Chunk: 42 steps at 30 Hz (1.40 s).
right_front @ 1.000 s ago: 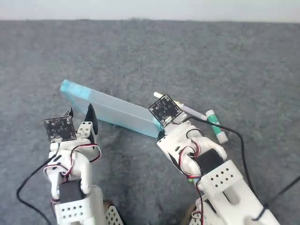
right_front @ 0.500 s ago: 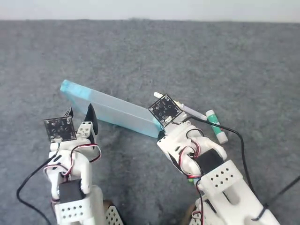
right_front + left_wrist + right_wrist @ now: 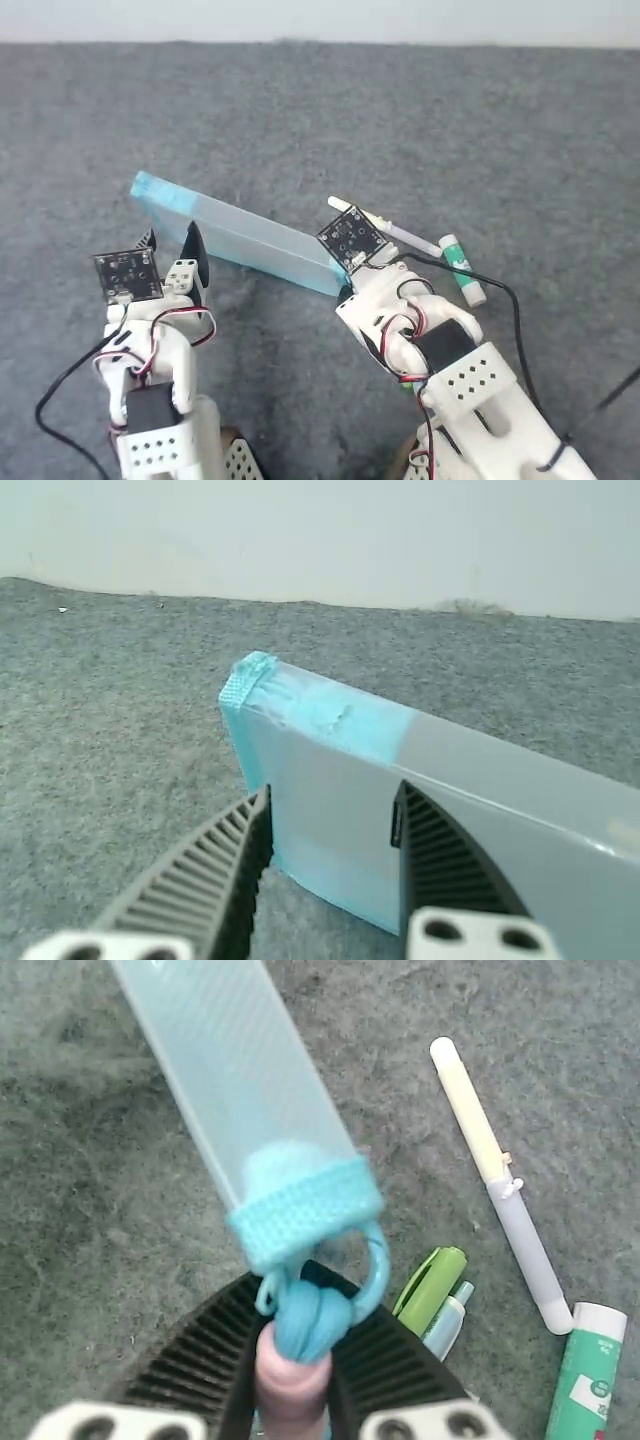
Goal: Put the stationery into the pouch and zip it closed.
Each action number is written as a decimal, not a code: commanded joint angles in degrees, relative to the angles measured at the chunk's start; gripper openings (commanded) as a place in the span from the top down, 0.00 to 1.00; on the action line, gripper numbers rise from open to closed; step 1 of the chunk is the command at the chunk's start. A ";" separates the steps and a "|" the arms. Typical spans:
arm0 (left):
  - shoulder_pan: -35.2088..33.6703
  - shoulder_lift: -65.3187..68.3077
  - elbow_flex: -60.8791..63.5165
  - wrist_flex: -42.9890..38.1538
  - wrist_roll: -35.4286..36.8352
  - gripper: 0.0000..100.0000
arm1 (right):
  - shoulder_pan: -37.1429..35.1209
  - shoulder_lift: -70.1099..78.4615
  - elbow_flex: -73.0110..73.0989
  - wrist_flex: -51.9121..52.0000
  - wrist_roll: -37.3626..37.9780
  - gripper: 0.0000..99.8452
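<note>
**High view.** Shows pouch (image 3: 235, 232) lying on the counter (image 3: 500, 120), running from 10 o'clock toward centre. Places pen (image 3: 400, 234) and glue stick (image 3: 462, 268) at 3 o'clock of its near end, outside it. Sets left end effector (image 3: 170, 240) at 7 o'clock of the pouch.

**Left wrist view.** Confirms left end effector released, fingers (image 3: 225, 860) spread before the pouch's long wall, not clamping.

**Right wrist view.** Resolves what the wrist board covers from above: right end effector (image 3: 292, 1360) clenched on the zip pull (image 3: 300, 1325). Adds a green marker (image 3: 430, 1282) just beside it.

**Step, as judged.** Opening the zip, with nothing loaded yet. Next: brace the pouch with the left end effector, then draw the pull along the zip line.
</note>
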 commanded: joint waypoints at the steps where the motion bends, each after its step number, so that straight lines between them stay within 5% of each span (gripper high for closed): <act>1: 0.26 -1.58 -2.51 -1.23 0.35 0.81 | -0.57 -1.89 -0.62 -1.54 -0.88 0.99; 18: 1.76 -1.58 -4.79 -7.65 0.79 0.81 | -0.84 -1.71 -0.44 -1.01 -0.88 0.99; 28: 9.41 -1.49 -21.23 -4.04 6.42 0.81 | -5.58 -1.89 1.93 -1.89 1.32 0.99; 42: 12.40 5.54 -3.82 -4.48 1.58 0.81 | 0.04 -2.07 -5.10 3.91 1.58 0.99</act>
